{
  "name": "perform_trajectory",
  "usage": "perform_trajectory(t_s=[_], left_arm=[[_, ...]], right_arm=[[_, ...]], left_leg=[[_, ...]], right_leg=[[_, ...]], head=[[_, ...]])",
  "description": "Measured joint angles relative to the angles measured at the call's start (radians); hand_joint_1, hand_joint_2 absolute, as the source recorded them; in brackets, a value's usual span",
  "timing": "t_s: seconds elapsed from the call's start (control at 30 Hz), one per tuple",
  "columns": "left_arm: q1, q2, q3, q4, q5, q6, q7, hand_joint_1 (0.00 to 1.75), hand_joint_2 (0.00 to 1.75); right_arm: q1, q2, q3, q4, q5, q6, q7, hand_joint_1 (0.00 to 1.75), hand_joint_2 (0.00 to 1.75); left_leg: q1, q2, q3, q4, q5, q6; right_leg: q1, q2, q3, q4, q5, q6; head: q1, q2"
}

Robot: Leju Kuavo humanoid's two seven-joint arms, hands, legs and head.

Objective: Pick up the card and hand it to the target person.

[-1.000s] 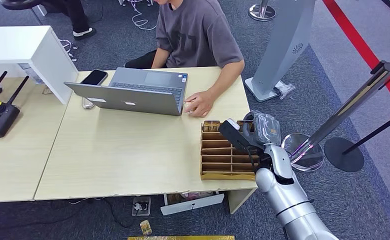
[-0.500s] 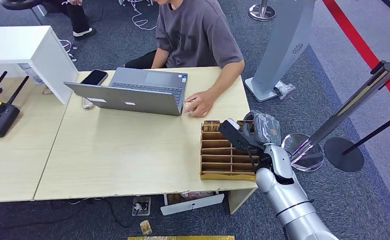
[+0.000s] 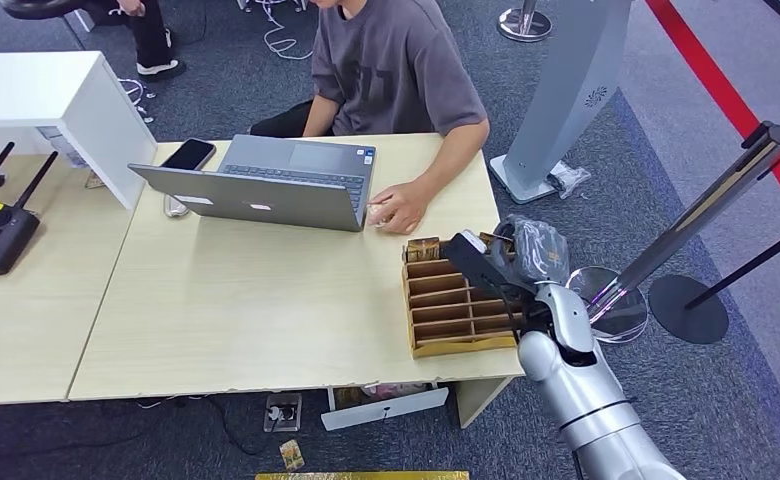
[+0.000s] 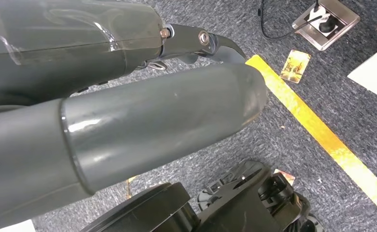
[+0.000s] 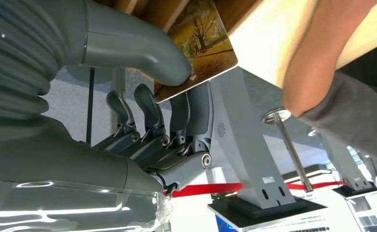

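- Right hand (image 3: 506,262) sits over the far right corner of the wooden slotted card tray (image 3: 444,310), at about 4 o'clock on the desk (image 3: 266,300).
- In the right wrist view, the thumb (image 5: 143,50) presses the card (image 5: 203,41) (autumn tree print) against the dark fingers (image 5: 177,116); card is pinched, other fingers curled under it.
- Card looks partly out of the tray, though the head view hides this behind the hand, so hard to be sure.
- Person's hand (image 3: 398,208) rests on the desk at 11 o'clock from the tray, beside the laptop (image 3: 266,185).
- Left hand (image 4: 143,96) hangs low over grey carpet; fingers too close to the camera, can't tell how they lie.
- Another card (image 4: 295,65) lies on the floor near a yellow tape line (image 4: 322,135).
- Phone (image 3: 188,154) at 11 o'clock of the desk.
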Motion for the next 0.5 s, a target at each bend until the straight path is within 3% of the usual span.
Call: perform_trajectory(t_s=[0.23,0.4,0.5], left_arm=[[0.000,0.000,0.000,0.000,-0.001,0.000,0.001,0.00,0.00],[0.000,0.000,0.000,0.000,-0.008,-0.002,0.001,0.00,0.00],[0.000,0.000,0.000,0.000,-0.010,-0.002,0.001,0.00,0.00]], right_arm=[[0.000,-0.002,-0.005,-0.012,0.000,0.003,0.003,1.38,1.75],[-0.006,-0.014,-0.007,-0.090,-0.001,0.020,0.013,1.55,1.75],[-0.017,-0.020,-0.010,-0.115,-0.016,0.022,0.015,1.55,1.75]], left_leg=[[0.000,0.000,0.000,0.000,0.000,0.000],[0.000,0.000,0.000,0.000,0.000,0.000],[0.000,0.000,0.000,0.000,0.000,0.000]], right_leg=[[0.000,0.000,0.000,0.000,0.000,0.000],[0.000,0.000,0.000,0.000,0.000,0.000],[0.000,0.000,0.000,0.000,0.000,0.000]], head=[[0.000,0.000],[0.000,0.000],[0.000,0.000]])
